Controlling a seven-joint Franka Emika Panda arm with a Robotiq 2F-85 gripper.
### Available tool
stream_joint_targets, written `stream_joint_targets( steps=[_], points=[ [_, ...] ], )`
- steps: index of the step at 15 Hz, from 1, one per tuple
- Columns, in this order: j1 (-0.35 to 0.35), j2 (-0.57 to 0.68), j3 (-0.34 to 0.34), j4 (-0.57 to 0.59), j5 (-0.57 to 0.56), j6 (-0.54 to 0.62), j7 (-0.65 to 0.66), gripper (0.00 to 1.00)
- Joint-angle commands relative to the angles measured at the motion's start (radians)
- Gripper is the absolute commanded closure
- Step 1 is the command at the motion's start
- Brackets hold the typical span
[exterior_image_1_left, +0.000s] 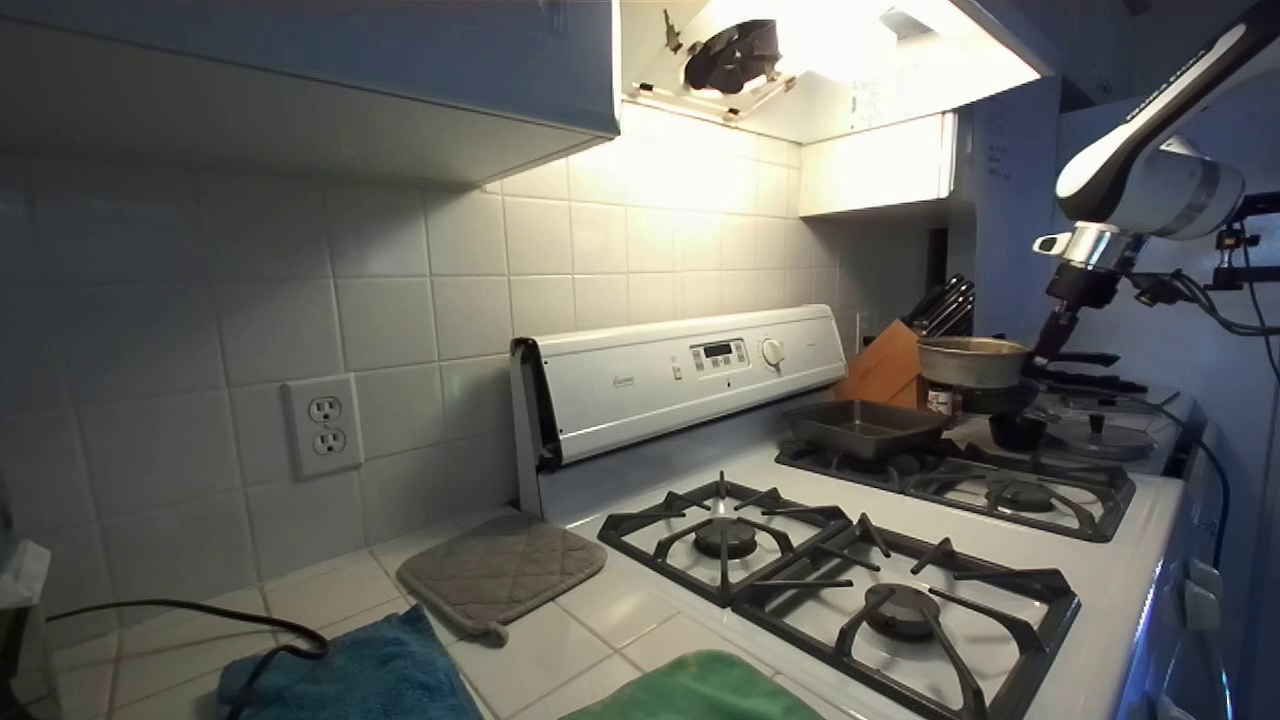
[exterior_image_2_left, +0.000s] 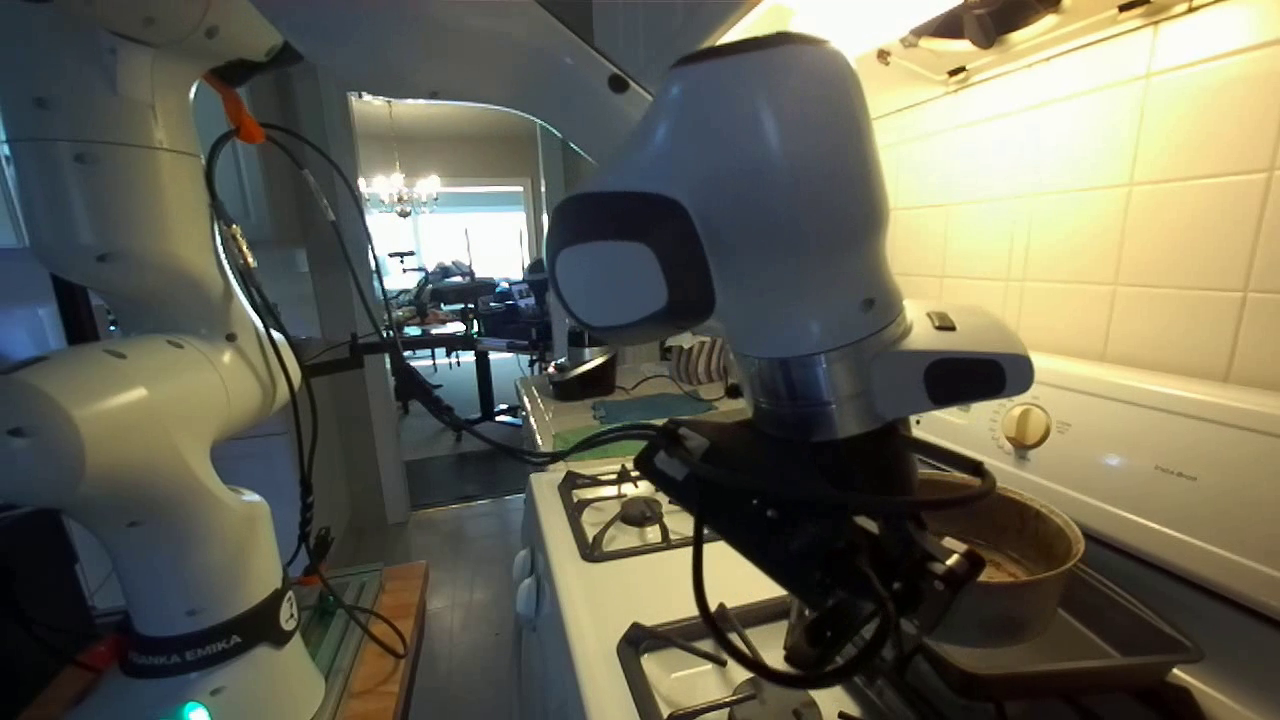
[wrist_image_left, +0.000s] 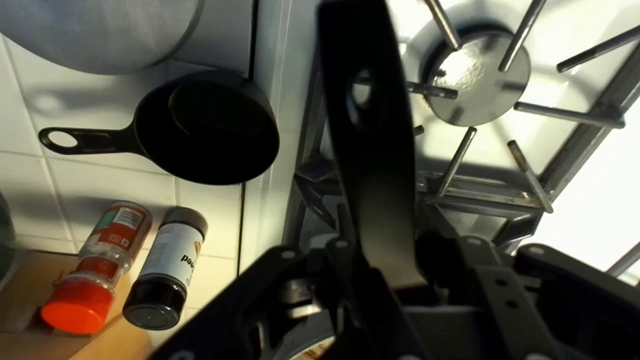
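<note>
My gripper is shut on the black handle of a metal pot, with a finger on each side of it. The handle's holed end points to the top of the wrist view; only a brown-stained bit of the pot shows at the bottom. In an exterior view the pot hangs upright beside my gripper, looking raised above the things behind the stove. Another exterior view has the pot overlapping a dark square pan, partly behind my gripper; whether they touch I cannot tell.
On the counter sit a small black saucepan, a red-capped jar, a black-capped jar and a round lid. A knife block stands behind. Burner grates cover the stove; a pot holder lies beyond.
</note>
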Motion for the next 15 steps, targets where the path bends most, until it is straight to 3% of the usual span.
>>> stream_joint_targets(
  steps=[1,8,15],
  points=[
    [0.022,0.093,0.015,0.088,-0.080,0.048,0.137,0.89],
    [0.032,0.213,0.046,0.185,-0.256,0.132,0.349,0.89],
    [0.055,0.262,0.044,0.203,-0.476,0.280,0.507,0.89]
  ],
)
